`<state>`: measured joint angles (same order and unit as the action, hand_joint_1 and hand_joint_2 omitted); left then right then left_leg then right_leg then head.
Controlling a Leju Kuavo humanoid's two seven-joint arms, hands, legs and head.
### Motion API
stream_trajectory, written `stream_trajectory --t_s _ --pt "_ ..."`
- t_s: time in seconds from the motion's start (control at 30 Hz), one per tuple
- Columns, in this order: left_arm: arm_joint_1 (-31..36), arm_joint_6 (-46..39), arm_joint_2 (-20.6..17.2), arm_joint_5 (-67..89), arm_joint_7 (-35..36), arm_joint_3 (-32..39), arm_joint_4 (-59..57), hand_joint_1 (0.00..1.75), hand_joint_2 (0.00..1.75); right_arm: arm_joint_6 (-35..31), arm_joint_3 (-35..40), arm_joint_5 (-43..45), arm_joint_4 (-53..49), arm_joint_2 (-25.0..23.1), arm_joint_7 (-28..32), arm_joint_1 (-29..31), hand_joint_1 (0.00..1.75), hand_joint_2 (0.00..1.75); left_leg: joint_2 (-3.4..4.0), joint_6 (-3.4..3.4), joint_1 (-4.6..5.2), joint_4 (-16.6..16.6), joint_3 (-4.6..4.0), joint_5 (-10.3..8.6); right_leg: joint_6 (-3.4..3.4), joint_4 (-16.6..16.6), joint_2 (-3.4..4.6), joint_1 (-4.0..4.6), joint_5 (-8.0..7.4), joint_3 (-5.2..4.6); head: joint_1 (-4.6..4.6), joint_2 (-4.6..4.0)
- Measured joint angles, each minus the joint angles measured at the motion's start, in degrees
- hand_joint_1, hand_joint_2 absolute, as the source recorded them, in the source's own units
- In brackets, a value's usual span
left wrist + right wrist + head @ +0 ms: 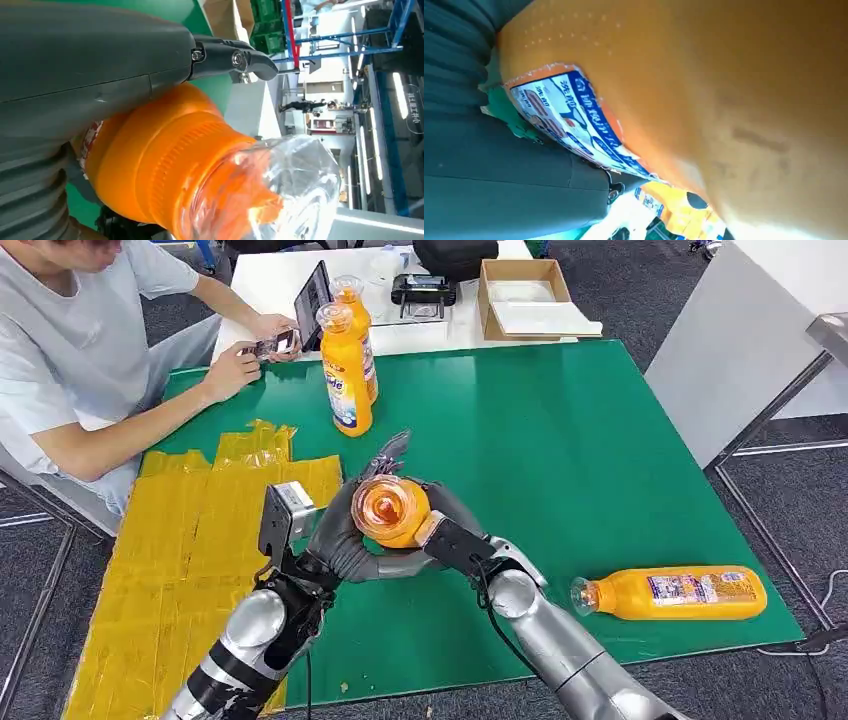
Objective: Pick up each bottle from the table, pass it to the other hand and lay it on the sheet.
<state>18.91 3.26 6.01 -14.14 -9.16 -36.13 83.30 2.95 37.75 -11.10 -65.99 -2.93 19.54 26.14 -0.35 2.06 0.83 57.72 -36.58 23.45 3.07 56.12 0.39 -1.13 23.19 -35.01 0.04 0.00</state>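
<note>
**Op:** Over the green mat [560,440], mid-table, I've got both hands on one orange bottle [392,510]. It's off the surface, clear cap pointing up at the head camera.

**Eng:** Finger state?

**Op:** Left hand [345,540] is open against the bottle's side, fingers extended, not closed round the body; one dark fingertip [250,60] shows past the bottle's shoulder in the left wrist view. Right hand [450,530] grips it: palm against the labelled body [574,120] in the right wrist view, fingers closed around it as far as I can see.

**Eng:** Other bottles?

**Op:** Two upright bottles [345,370] stand touching each other at the far edge of the mat. One lying bottle [670,593] is on its side near the right front corner, cap toward my arms.

**Eng:** Sheet?

**Op:** Yellow sheet [180,530] lies on the left, beside the left arm. Held bottle is just right of its edge, above green.

**Eng:** Anyone near?

**Op:** Person [90,350] seated far left, holding a phone [272,343].
</note>
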Motion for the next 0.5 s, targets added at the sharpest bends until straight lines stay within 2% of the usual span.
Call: stream_trajectory --t_s 0.13,0.17,0.2,0.5 --pt "0.0 -1.3 0.0 -0.9 0.3 -0.4 -0.2 0.00 1.75 0.0 0.0 0.0 0.1 0.2 0.2 0.0 1.75 1.75 0.00 0.00 0.00 0.0 0.00 0.00 0.00 0.0 0.00 0.00 0.00 0.01 0.00 0.00" --pt "0.0 -1.6 0.0 -1.0 0.4 -0.5 -0.3 0.79 1.75 0.0 0.0 0.0 0.1 0.2 0.3 0.0 1.75 1.75 0.00 0.00 0.00 0.0 0.00 0.00 0.00 0.0 0.00 0.00 0.00 0.01 0.02 0.00" --pt "0.0 -1.6 0.0 -1.1 0.4 -0.5 -0.4 1.75 1.75 -0.1 0.0 0.0 0.1 0.2 0.4 0.0 1.75 1.75 0.00 0.00 0.00 0.0 0.00 0.00 0.00 0.0 0.00 0.00 0.00 0.01 0.02 0.00" --pt "0.0 -1.6 0.0 -1.0 0.2 -1.4 -0.5 1.75 1.75 -0.2 0.0 -0.2 0.1 0.4 0.7 0.0 1.75 1.75 0.00 0.00 0.00 0.0 0.00 0.00 0.00 0.0 0.00 0.00 0.00 0.00 0.02 0.00"
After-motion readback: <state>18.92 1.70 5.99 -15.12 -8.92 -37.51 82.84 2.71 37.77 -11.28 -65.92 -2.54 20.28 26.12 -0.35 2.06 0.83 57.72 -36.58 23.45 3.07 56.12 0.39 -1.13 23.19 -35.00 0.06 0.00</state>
